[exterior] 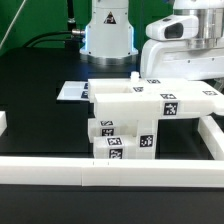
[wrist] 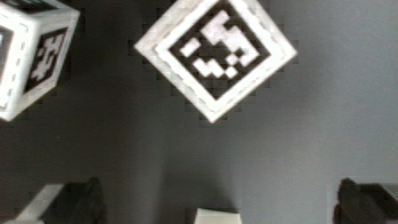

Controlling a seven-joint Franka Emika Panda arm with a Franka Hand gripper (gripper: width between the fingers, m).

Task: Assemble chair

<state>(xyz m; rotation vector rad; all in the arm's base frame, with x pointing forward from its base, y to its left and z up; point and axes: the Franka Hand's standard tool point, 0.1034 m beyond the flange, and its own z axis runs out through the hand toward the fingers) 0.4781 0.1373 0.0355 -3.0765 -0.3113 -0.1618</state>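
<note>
— Exterior view, from where?
— Set in front of the table [exterior: 40,108], just above the near border rail [exterior: 110,172], facing across toward the arm's base [exterior: 108,35]. Middling distance: takes in most of the stacked chair parts [exterior: 130,100], cut off at the right edge.
— And the wrist view?
— Rides on the wrist, looks out between the dark fingertips [wrist: 68,203], very close to a tagged white face [wrist: 214,55], blurred.
— Shared between both?
— Tagged white chair parts only; cannot match tag to tag.

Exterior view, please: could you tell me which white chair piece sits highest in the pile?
The wide flat slab: it lies across the top of the pile, while the smaller tagged blocks sit beneath it, nearer the table.
</note>
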